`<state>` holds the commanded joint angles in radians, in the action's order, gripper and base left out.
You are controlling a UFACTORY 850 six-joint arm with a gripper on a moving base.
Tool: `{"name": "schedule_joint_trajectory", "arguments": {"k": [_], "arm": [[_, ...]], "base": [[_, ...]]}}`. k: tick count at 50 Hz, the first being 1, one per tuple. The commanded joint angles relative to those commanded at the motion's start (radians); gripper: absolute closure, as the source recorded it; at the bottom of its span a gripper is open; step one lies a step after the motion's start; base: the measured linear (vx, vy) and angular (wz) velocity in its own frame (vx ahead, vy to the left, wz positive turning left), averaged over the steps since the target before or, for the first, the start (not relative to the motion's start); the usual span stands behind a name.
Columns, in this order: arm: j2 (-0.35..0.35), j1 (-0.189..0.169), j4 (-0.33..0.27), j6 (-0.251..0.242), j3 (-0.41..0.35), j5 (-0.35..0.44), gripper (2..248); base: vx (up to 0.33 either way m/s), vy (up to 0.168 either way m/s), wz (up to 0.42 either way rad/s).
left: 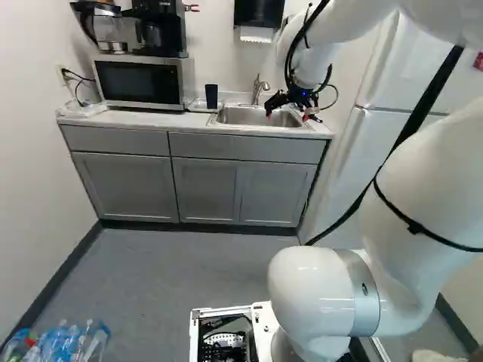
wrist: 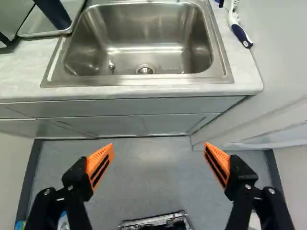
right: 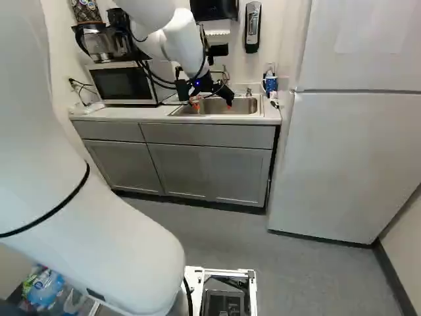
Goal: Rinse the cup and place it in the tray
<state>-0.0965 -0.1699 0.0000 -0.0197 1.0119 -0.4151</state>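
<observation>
Gripper in front of the sink, on the robot's side, above the floor, with fingers spread wide apart. Cup to the left of the sink, upright in the tray. Farther left of the sink, microwave; behind the sink, faucet; just right of the sink, blue-and-white handle.

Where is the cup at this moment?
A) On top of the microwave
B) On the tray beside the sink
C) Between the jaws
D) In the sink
B: the dark blue cup stands on the tray next to the sink, while the jaws are spread wide with nothing between them.
</observation>
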Motion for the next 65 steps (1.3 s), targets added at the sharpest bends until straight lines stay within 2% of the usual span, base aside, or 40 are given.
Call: {"name": "schedule_joint_trajectory", "arguments": {"k": [36, 65], "arm": [[-0.002, 0.002, 0.000, 0.000, -0.010, 0.014, 3], [-0.016, 0.015, 0.000, 0.002, -0.081, 0.113, 3]], "base": [[0.003, -0.002, -0.001], [0.000, 0.000, 0.000]]}}
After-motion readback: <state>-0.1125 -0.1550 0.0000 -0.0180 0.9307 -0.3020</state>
